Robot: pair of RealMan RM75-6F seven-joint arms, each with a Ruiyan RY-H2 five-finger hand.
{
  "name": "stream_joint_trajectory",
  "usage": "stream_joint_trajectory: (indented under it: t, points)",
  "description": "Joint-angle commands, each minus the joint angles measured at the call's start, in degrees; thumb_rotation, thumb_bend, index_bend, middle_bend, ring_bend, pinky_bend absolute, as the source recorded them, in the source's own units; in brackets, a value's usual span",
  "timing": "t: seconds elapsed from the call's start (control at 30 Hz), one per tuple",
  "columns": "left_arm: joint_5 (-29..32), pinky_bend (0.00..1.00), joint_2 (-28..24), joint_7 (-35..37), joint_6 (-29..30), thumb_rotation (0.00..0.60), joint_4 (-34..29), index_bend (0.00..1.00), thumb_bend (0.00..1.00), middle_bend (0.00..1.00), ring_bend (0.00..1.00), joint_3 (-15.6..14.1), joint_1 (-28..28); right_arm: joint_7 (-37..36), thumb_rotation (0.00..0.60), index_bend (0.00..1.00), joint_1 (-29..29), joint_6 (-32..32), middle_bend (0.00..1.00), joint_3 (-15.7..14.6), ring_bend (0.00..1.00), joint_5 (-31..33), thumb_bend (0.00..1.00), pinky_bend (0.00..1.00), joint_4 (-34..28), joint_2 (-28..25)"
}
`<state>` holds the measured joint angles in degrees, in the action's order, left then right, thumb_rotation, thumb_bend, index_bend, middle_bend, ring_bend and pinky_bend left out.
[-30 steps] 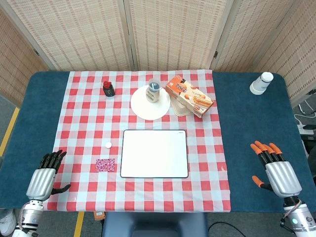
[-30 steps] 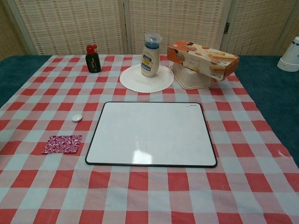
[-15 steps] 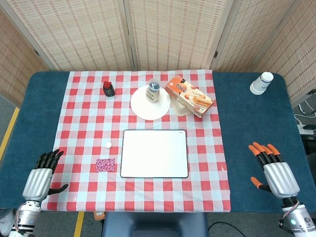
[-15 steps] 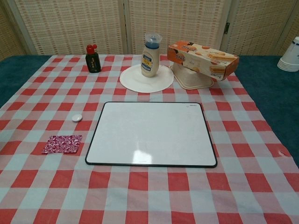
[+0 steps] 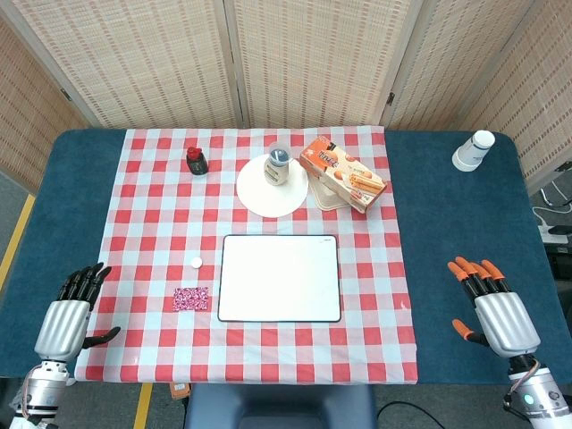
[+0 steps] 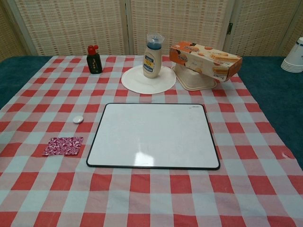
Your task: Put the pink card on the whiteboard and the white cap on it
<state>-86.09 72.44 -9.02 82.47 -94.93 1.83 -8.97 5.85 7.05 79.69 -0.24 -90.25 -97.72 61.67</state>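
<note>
- While the small pink patterned card (image 5: 190, 298) lies flat on the red-and-white checked cloth (image 5: 143, 223), just left of the white rectangular whiteboard with its dark rim (image 5: 280, 278), you have nothing done yet on the task.
- The little round white cap (image 5: 195, 262) sits on the cloth above the card, near the whiteboard's upper left corner and apart from both.
- Your left robot hand (image 5: 64, 323) hangs released at the near left edge of the surface, fingers apart, holding nothing; it is the nearer one to both pieces.
- Your right robot hand (image 5: 500, 317), with orange fingertips, is also released and empty, well apart on the blue cover at the right.
- A flat card is likely hard to lift: fingertips may slide it along or bunch the cloth instead of getting under an edge.
- The cap is small and may skid or roll off if you nudge it sideways.
- Dragging the cloth could shift the whiteboard too.
- Further back stand a white round plate (image 5: 259, 189) bearing a squeeze bottle (image 5: 278, 166), an orange snack box (image 5: 342, 173) and a small dark bottle with a red top (image 5: 196, 160); they look safely clear of your reach path.
</note>
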Motion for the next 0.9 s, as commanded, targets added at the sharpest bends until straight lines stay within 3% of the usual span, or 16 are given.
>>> stream_joint_trajectory:
  t: [0.03,0.07,0.1,0.17,0.3,0.47,0.63,0.9]
  points:
    - [-3.82,0.82,2.25,0.46,1.82,0.600,4.43,0.04,0.14,0.54,0.66,-0.53,-0.27,-0.05,0.600,0.09,-0.36,0.77,0.03,-0.13,0.00,-0.47,0.19,0.09,-0.24,-0.10]
    - [-3.90,0.92,2.18,-0.36,0.45,0.600,4.70,0.13,0.15,0.73,0.81,-1.15,-0.65,-0.01,0.600,0.09,-0.46,1.06,0.03,-0.18,0.00,-0.70,0.19,0.09,-0.28,-0.09]
    - [-3.62,0.97,1.65,-1.79,-1.55,0.600,4.39,0.24,0.16,0.85,0.89,-1.87,-1.14,0.05,0.600,0.09,-0.54,1.28,0.03,-0.23,0.00,-0.91,0.19,0.09,-0.28,-0.05]
    - [-2.04,0.99,-0.32,-7.01,-6.48,0.600,1.85,0.31,0.17,0.91,0.93,-2.89,-2.60,0.27,0.600,0.09,-0.58,1.31,0.03,-0.39,0.00,-1.21,0.19,0.09,-0.13,0.14]
    - [2.14,1.00,-1.27,-19.24,-10.08,0.600,-4.29,0.25,0.17,0.95,0.95,-2.03,-4.26,0.87,0.600,0.09,-0.28,1.02,0.03,-0.80,0.00,-2.37,0.19,0.09,0.13,0.66]
    - [7.28,1.00,-0.82,-29.10,-12.53,0.600,-10.22,0.24,0.17,0.97,0.96,-1.39,-5.69,0.39,0.600,0.09,-0.30,1.41,0.03,-1.49,0.00,-4.09,0.19,0.09,0.56,0.73]
    - [9.85,1.00,0.35,-34.48,-14.16,0.600,-14.75,0.22,0.18,0.97,0.96,-1.46,-7.37,0.17,0.600,0.09,-0.32,1.39,0.03,-1.40,0.00,-3.75,0.19,0.09,0.62,0.58]
    - [13.69,1.00,5.33,-39.01,-14.48,0.600,-15.55,0.24,0.20,0.99,0.98,0.24,-9.92,0.00,0.600,0.09,-0.35,1.38,0.03,-1.44,0.00,-3.68,0.19,0.09,0.44,0.34]
